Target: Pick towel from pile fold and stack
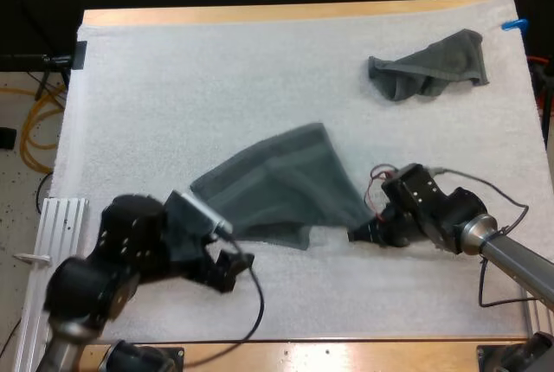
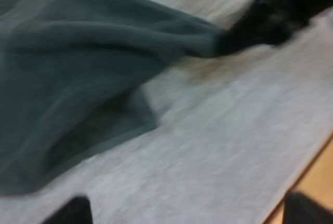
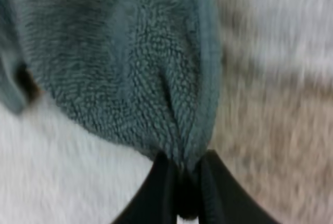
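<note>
My right gripper (image 1: 359, 234) is pinching a corner of the dark grey-green terry towel (image 1: 277, 186), mid white mat (image 1: 216, 86). My left gripper (image 1: 235, 266) is spread open nearer the mat's front edge. I reckon it needs another corner before folding.

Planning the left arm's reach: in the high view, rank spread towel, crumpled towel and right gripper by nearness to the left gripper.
1. Spread towel, just beyond the left gripper.
2. Right gripper, at that towel's right corner.
3. Crumpled towel, far right.
</note>
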Tool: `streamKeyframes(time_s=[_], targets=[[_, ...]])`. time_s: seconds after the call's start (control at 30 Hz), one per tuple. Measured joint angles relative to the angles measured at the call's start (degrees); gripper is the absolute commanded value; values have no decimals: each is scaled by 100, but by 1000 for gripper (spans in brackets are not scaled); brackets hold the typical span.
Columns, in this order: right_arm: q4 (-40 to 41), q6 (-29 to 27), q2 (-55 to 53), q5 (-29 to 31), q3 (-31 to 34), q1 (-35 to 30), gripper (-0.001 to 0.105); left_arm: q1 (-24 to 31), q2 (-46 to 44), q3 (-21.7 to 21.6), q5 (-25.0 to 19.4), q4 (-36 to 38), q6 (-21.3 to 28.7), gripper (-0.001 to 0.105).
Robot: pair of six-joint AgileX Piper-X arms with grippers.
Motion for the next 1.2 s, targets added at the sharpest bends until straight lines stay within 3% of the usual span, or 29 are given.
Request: streamKeyframes(time_s=[0.33, 0.57, 0.67, 0.83, 0.9, 1.0, 1.1, 1.2], targets=[[2356, -88, -979, -234, 0, 0, 0, 3, 722, 0, -163, -984, -130, 70], [3030, -98, -2041, -234, 0, 0, 1, 3, 761, 0, -163, -1127, -134, 70], [3029, -91, -2164, -294, 0, 0, 16, 3, 761, 0, -163, -1160, -133, 70], [3042, -91, -2164, -943, 0, 0, 75, 3, 761, 0, -163, -1158, -133, 70], [3056, -91, -2164, -1029, 0, 0, 81, 3, 761, 0, -163, -1158, -133, 70], [2823, -91, -2164, -829, 0, 0, 75, 3, 761, 0, -163, -1158, -133, 70], [2127, -91, -2116, -276, 0, 0, 66, 3, 761, 0, -163, -1149, -133, 70], [1247, -91, -1867, -135, -3, -105, 63, 3, 761, 0, -163, -1026, -133, 70]])
